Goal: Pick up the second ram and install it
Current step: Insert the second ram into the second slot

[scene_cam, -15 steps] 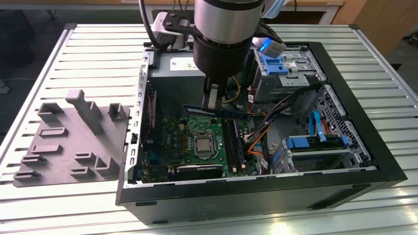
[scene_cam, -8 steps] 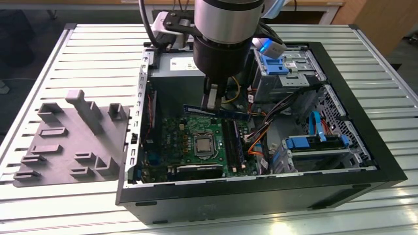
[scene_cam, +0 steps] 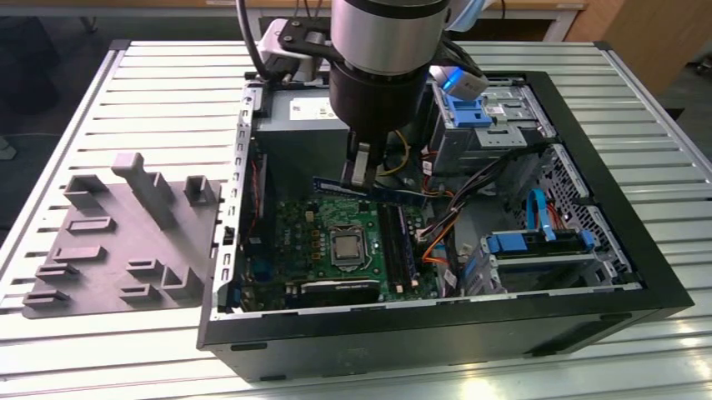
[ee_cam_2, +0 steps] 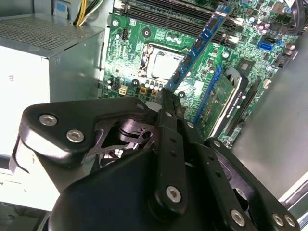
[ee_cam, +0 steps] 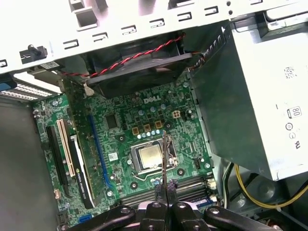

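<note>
The second ram (scene_cam: 384, 193) is a thin blue-green stick with dark chips, and my gripper (scene_cam: 358, 179) is shut on it near its middle. It hangs level above the green motherboard (scene_cam: 295, 237), inside the open computer case (scene_cam: 445, 321). In the second wrist view the second ram (ee_cam_2: 197, 48) slants away from the gripper (ee_cam_2: 168, 98) over the processor socket. In the first wrist view the second ram (ee_cam: 165, 154) appears edge-on above the gripper (ee_cam: 164, 190). The long black memory slots (scene_cam: 395, 246) lie just below, toward the exterior view's right of the processor (scene_cam: 348, 247).
The grey power-supply box (scene_cam: 300, 107) sits close behind the arm. Orange and yellow cables (scene_cam: 439, 233) and blue-tabbed drive bays (scene_cam: 478, 108) crowd the case on the exterior view's right. A grey parts fixture (scene_cam: 122, 242) lies on the slatted table at the left. A graphics card (ee_cam: 79, 163) stands beside the board.
</note>
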### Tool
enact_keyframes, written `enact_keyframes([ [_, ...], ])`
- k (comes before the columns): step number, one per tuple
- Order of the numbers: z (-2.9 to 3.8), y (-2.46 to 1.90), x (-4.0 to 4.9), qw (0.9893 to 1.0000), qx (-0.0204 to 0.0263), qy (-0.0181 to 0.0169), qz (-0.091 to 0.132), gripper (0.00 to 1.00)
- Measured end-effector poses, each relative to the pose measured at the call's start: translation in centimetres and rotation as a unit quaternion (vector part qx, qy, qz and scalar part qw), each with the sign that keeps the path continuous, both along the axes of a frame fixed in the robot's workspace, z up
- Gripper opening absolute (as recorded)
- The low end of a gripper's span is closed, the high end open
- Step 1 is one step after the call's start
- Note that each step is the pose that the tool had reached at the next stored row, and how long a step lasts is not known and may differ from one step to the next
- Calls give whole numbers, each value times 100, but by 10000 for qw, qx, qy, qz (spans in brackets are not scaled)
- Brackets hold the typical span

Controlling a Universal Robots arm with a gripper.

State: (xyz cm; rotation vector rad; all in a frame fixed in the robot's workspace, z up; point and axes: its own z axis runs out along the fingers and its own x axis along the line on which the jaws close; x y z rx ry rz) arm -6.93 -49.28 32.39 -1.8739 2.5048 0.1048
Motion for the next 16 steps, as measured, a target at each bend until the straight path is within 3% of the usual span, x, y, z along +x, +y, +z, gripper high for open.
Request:
enact_keyframes([
  [16, -3, 0, 0, 9999, 0, 0, -167, 11],
])
